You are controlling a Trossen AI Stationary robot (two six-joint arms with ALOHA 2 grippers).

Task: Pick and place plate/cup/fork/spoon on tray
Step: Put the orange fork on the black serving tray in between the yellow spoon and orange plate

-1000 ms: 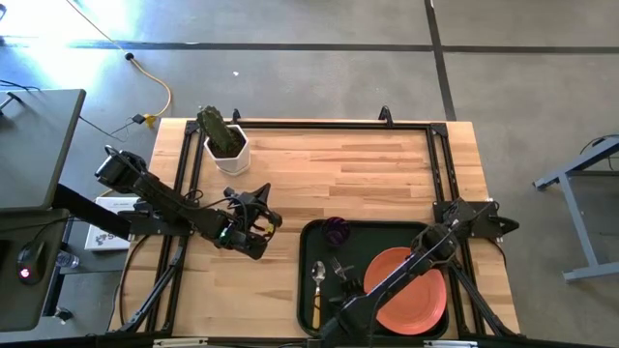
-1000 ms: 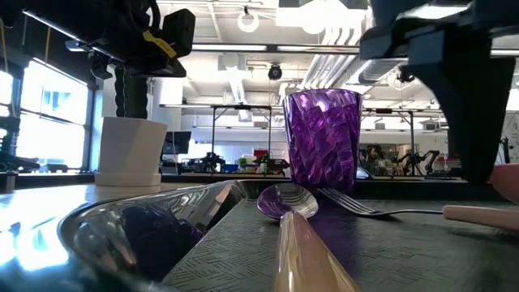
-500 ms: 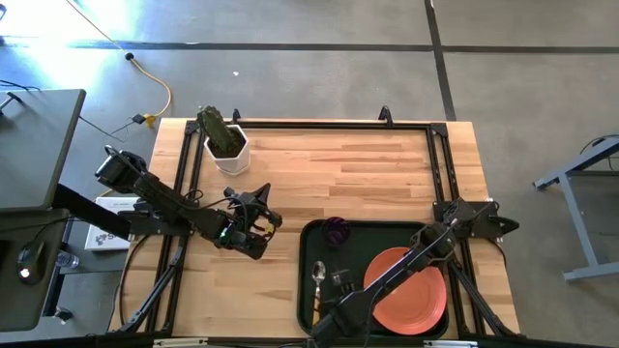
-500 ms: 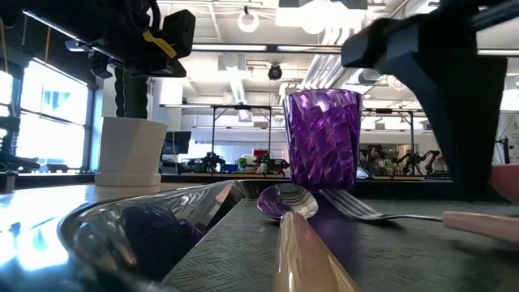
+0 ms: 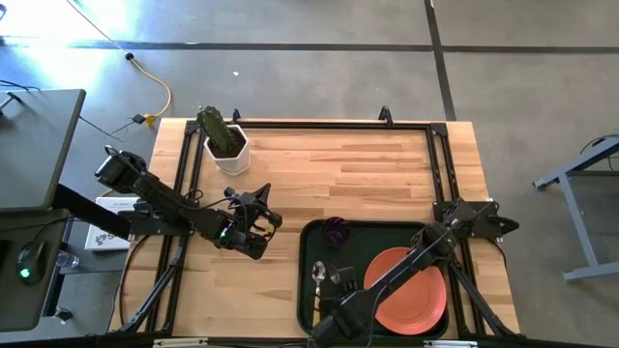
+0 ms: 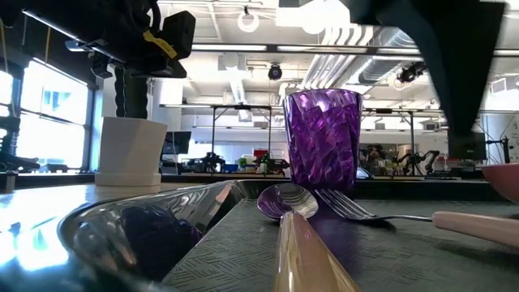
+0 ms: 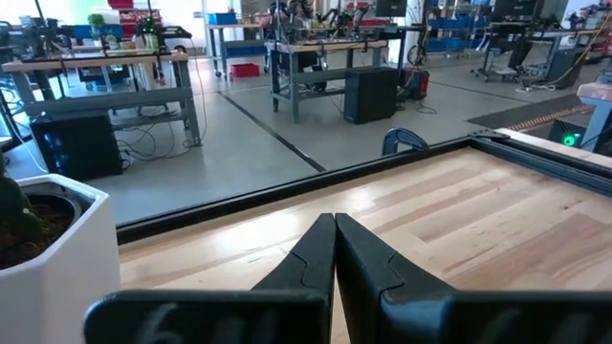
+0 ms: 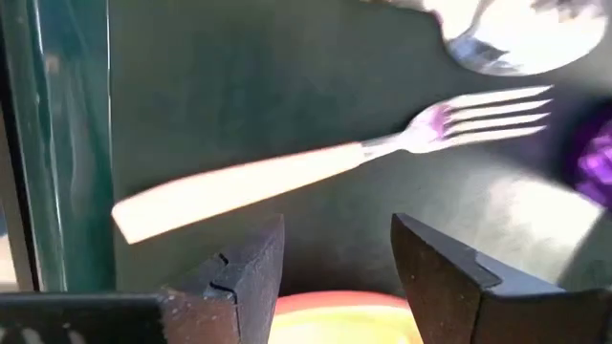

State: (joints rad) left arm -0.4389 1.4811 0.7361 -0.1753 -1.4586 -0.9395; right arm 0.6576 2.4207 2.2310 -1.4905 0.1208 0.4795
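fork (image 8: 316,158): lies flat in tray (image 5: 308,242), tines toward cup (image 5: 336,229). right end effector (image 8: 335,258) open above it; left end effector (image 7: 335,250) closed over wooden worktop (image 5: 338,169).

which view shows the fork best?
Right wrist view: the fork lies whole, tines to handle, beyond the open right gripper. Low view gives tines and part of the handle edge-on; high view mostly hides it; left wrist view misses it.

Right gripper (image 8: 335,272) was parted, empty, with the right arm stretched diagonally toward the table's near edge. Left gripper (image 7: 334,250) was closed, fingers pressed together, parked at the table's left side. The right gripper's height was probably low; overhead view unclear.
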